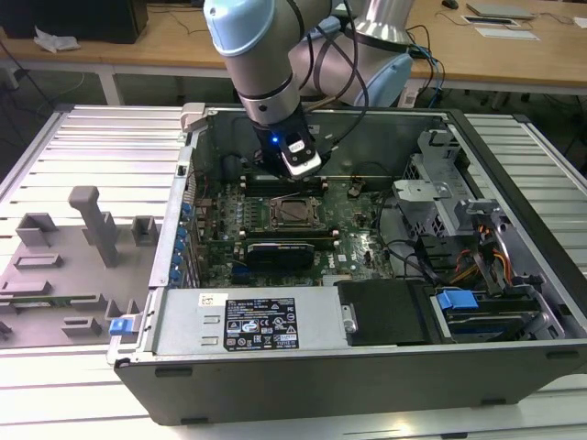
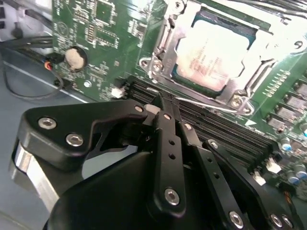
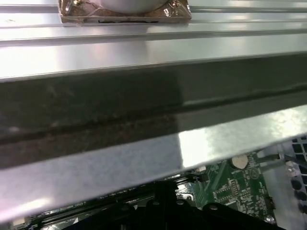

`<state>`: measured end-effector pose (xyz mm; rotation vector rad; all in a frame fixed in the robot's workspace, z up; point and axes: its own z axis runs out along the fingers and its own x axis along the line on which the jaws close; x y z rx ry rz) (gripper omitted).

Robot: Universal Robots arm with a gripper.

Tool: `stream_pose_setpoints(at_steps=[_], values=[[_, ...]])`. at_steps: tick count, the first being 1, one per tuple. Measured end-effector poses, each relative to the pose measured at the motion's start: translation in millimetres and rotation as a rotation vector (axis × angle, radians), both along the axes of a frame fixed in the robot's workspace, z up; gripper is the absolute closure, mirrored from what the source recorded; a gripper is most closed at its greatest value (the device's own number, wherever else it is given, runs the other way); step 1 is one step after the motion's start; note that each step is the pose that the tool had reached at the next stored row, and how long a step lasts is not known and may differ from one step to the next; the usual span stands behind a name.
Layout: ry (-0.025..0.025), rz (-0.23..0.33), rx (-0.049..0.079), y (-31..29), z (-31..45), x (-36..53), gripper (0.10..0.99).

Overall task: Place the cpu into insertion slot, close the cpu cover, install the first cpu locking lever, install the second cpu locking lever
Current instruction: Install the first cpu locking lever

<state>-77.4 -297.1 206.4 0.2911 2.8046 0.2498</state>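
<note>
Exterior view: the pincer (image 1: 303, 172) hangs inside the open computer case (image 1: 367, 357) on the worktop (image 1: 83, 156), just above the socket where the cpu (image 1: 295, 213) lies seated

Second wrist view: the pincer is clenched on nothing, its tips just beside the wire locking lever (image 2: 206, 99) along the socket edge. The cpu cover (image 2: 167, 38) lies flat around the chip; whether the lever is latched cannot be told

First wrist view: the case wall runs close above the motherboard (image 3: 230, 187)

Hazard: the narrow clenched tips may slip off the thin, springy lever and strike the memory slots (image 2: 225, 134) or the board
</note>
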Motion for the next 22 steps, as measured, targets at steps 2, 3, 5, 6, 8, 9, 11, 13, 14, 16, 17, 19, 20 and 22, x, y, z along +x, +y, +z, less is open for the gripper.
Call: stream_pose_setpoints(at_steps=[2,3,5,6,8,9,11,13,14,16,17,19,20,22], values=[[-0.0098,-0.003,0.000,0.1,-0.4,-0.4,0.980],[-0.0135,-0.004,0.000,0.3,-0.6,-0.7,0.980],[-0.0182,-0.005,0.000,0.9,-1.1,-1.4,0.980],[-0.0196,-0.006,0.000,1.3,-1.5,-1.7,0.980],[-0.0208,-0.011,0.000,1.6,-2.4,-1.8,0.980],[-0.0207,-0.016,0.000,1.7,-2.8,-1.8,0.980],[-0.0209,-0.025,0.000,2.1,-3.4,-1.9,0.980],[-0.0211,-0.033,0.000,2.7,-3.8,-2.6,0.980],[-0.0213,-0.035,-0.001,3.1,-3.9,-3.2,0.980],[-0.0232,-0.043,-0.001,4.9,-4.3,-5.1,0.980],[-0.0236,-0.045,0.000,5.4,-4.5,-5.4,0.980],[-0.0241,-0.050,0.000,6.1,-5.0,-6.0,0.980],[-0.0241,-0.053,-0.001,6.3,-5.5,-6.4,0.980],[-0.0243,-0.079,-0.001,6.3,-11.9,-7.3,0.980]])
